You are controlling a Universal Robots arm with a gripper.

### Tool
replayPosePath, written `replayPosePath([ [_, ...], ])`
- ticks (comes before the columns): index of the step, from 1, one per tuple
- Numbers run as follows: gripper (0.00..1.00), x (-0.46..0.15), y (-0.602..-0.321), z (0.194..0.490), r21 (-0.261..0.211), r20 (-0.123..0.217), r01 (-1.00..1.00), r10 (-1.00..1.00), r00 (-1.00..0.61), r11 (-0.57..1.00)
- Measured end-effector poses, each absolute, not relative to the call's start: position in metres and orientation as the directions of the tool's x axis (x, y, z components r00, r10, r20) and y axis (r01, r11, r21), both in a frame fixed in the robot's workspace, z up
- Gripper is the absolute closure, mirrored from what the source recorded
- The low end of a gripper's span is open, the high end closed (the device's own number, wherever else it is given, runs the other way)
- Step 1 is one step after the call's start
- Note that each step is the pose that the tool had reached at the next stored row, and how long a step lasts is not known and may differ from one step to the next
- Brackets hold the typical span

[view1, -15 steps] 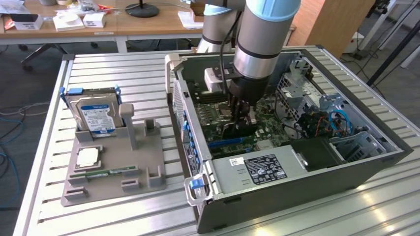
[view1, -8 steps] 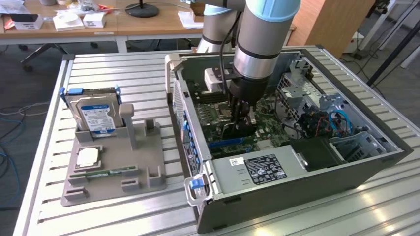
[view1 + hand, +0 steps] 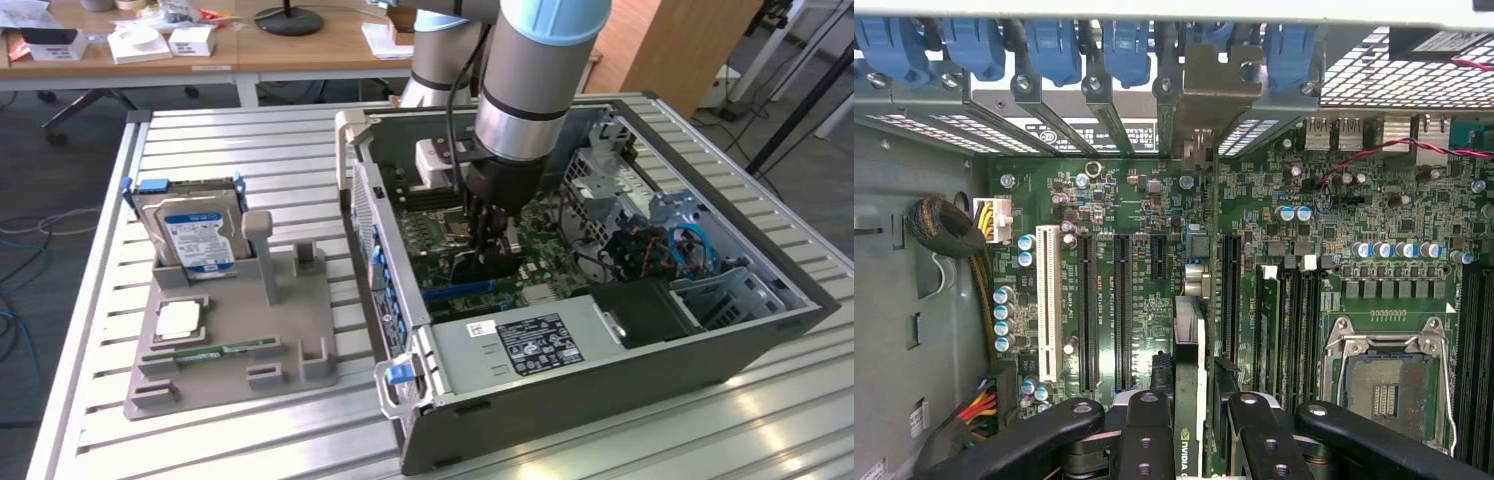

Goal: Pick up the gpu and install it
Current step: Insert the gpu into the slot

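Now | fingers (image 3: 1151,420) clamped on gpu (image 3: 1192,330) | wrist: edge-on above motherboard (image 3: 1104,200) | exterior: inside case (image 3: 601,400)

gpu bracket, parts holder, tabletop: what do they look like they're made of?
gpu bracket: bare metal, dull grey sheen. Parts holder: probably plastic, matte grey, moulded or printed look. Tabletop: likely aluminium, ribbed silvery slats catching light.

Bright, even light fills both views. Glare streaks the worktop (image 3: 763,422) slats, and the computer case (image 3: 641,392) interior lies shaded.
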State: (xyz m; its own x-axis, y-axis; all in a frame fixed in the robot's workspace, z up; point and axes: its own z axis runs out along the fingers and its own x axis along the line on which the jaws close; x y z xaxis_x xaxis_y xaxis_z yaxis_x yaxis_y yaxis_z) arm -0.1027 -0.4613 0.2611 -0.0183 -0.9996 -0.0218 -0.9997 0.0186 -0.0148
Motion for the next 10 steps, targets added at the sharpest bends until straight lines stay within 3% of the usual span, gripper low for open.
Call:
replayPosePath([
  [10, 0.74, -0.1022, -0.4613, 0.2610, -0.011, -0.022, -1.000, -1.000, -0.018, 0.019],
])
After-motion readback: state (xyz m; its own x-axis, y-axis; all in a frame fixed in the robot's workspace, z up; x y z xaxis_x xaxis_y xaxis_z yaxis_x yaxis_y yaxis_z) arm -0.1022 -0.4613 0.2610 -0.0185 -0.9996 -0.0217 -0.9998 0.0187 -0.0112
